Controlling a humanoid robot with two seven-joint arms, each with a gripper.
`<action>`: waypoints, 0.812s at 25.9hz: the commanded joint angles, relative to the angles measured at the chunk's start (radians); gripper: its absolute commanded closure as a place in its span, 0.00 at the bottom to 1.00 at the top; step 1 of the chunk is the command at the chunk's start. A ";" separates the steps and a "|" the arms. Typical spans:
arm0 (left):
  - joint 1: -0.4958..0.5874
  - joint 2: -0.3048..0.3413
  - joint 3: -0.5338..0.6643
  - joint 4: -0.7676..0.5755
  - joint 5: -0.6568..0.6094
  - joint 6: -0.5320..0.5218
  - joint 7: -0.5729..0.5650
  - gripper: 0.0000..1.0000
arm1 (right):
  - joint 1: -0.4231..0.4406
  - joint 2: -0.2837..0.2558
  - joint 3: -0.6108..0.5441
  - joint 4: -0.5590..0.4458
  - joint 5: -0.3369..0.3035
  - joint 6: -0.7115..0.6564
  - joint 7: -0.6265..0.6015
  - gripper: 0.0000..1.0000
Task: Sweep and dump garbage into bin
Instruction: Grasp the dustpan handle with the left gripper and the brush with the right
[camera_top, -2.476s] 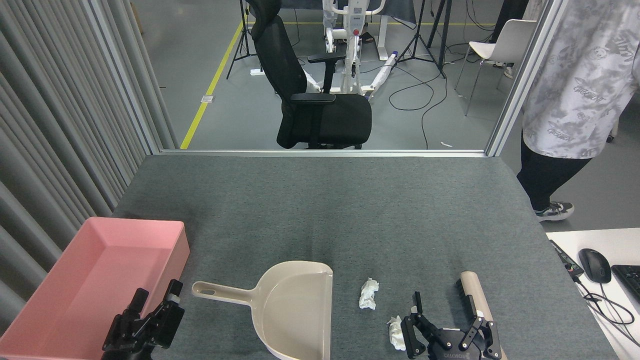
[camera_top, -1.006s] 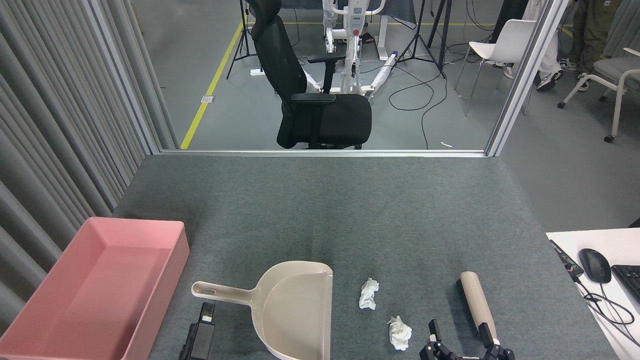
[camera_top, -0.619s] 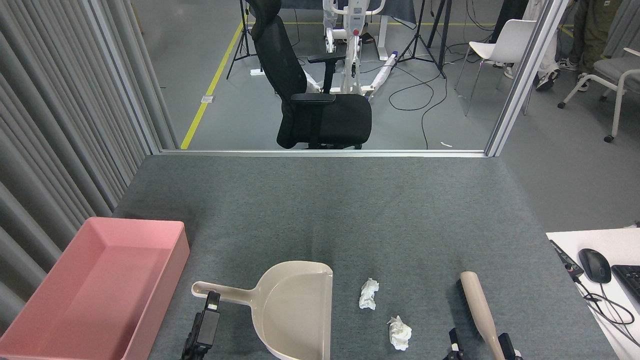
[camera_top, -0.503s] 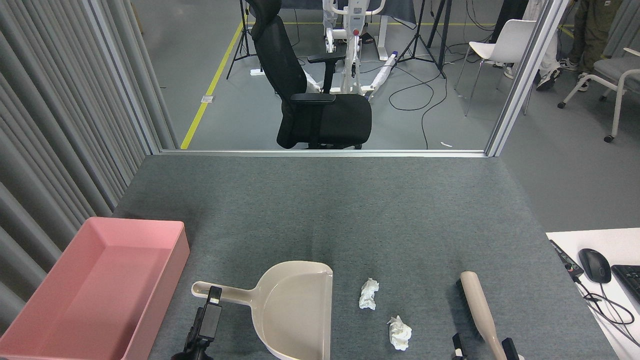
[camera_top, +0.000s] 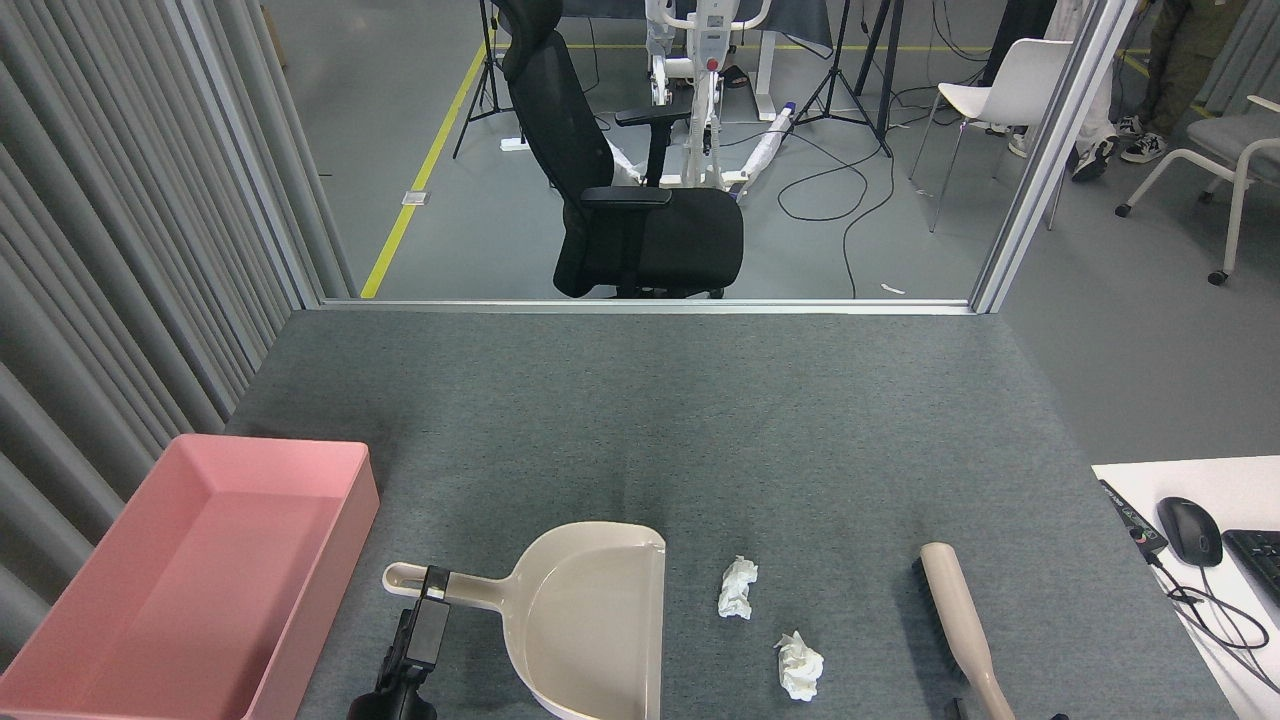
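Head view: two crumpled white tissue wads lay on the grey bench (camera_top: 700, 420), one (camera_top: 737, 587) just right of the beige dustpan (camera_top: 590, 620), the other (camera_top: 800, 666) nearer the front edge, both loose and apart. Pink bin (camera_top: 90, 640) sat at the bench's left front, shallow with sloped walls, nothing visible inside. Beige brush (camera_top: 957, 620) lay right of the wads. Left gripper (camera_top: 428, 600) was at the dustpan handle, dark and end-on; could not tell whether clenched or released. Right gripper was barely visible at the bottom edge beside the brush handle; state could not be told.
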 joint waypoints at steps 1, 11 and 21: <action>-0.021 -0.001 0.000 0.022 0.000 -0.005 0.003 0.01 | 0.026 -0.009 -0.012 0.003 0.000 -0.004 -0.001 0.02; -0.064 0.001 0.000 0.053 -0.008 -0.002 0.019 0.01 | 0.043 -0.016 -0.014 0.010 0.000 -0.004 -0.012 0.02; -0.113 0.001 0.000 0.105 -0.011 0.003 0.065 0.01 | 0.059 -0.019 -0.003 0.042 0.000 -0.002 -0.027 0.02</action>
